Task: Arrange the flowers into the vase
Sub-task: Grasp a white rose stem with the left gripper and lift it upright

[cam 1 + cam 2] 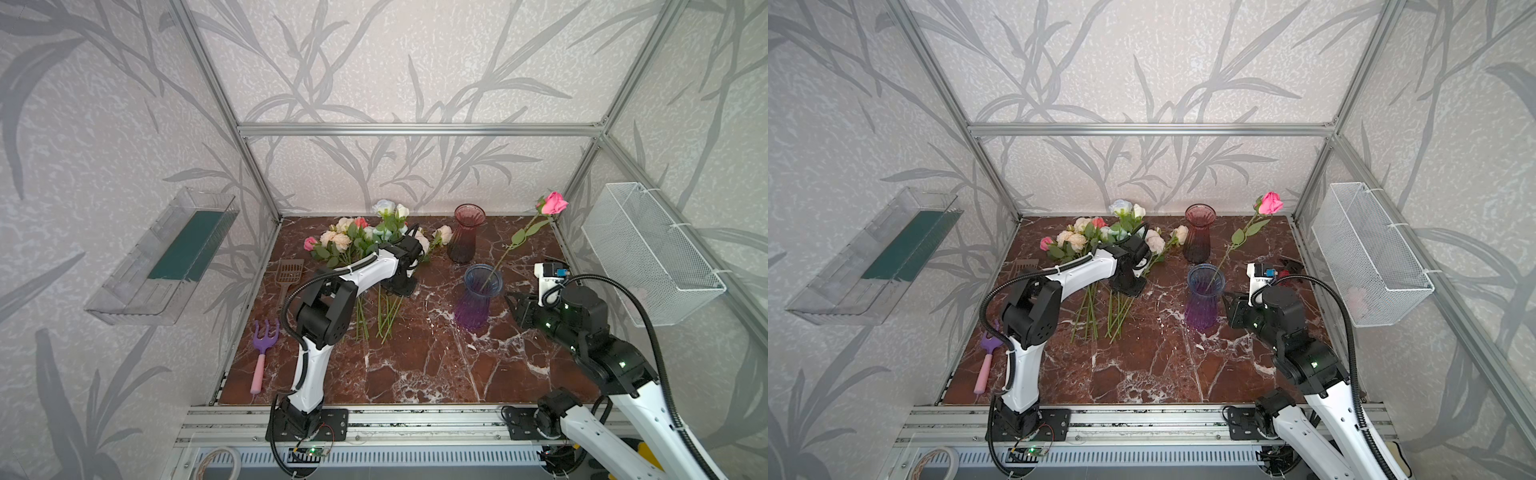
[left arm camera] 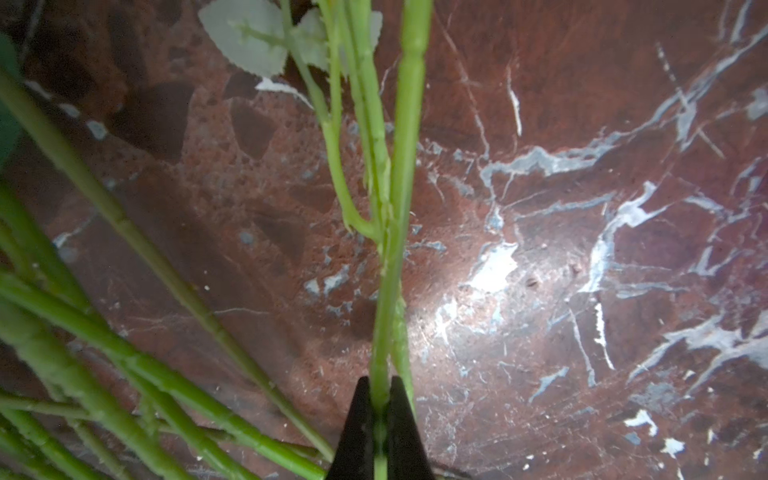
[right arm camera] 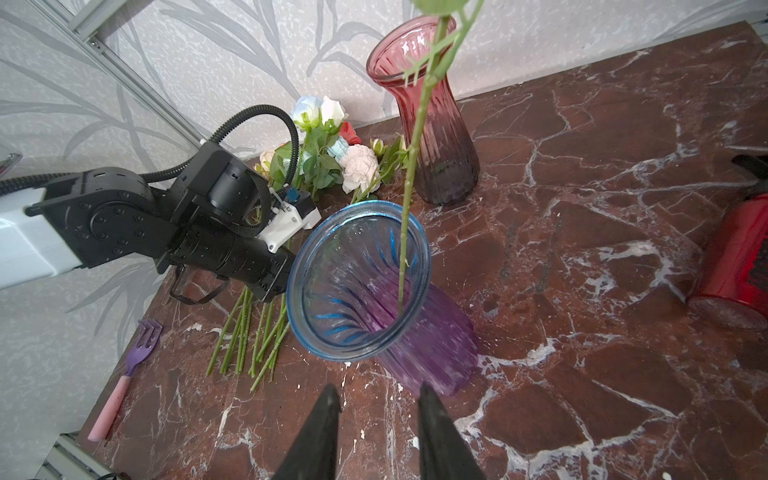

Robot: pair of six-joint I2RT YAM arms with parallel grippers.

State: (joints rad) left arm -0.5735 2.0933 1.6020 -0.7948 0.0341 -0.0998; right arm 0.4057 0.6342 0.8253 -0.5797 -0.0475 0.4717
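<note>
The left jaws are clenched on 1 green stem [image 2: 394, 257] low in the heap of flowers [image 1: 365, 237]. The heap lies on the tabletop [image 1: 419, 365] at the back left, heads toward the wall. In the left wrist view a thinner stem [image 2: 401, 332] runs touching the held one right at the jaws, and I cannot tell whether it is pinched too.

The lift probably wants to be slow and straight up, since leaves look tangled with their neighbours and 2 flowers may rise together. Once free, the stem should be tipped upright and lowered end first into the blue and purple vase [image 1: 478, 297], right of centre. 1 pink rose [image 1: 555, 203] stands in that vase, leaning toward the back right. The near left side of the mouth looks like the open target.

The right jaws stand apart, holding nothing, just beside that vase at its front right. They could steady it, as it might tip under a sideways push.

A reddish vase [image 1: 465, 235] stands behind with no flower showing in it. A purple hand fork [image 1: 264, 345] and a brown scoop [image 1: 289, 272] lie near the left edge, clear of the path. A red container [image 3: 735, 266] lies on the right side. What crowds the drop is the leaning rose and the right arm [image 1: 582, 320].
</note>
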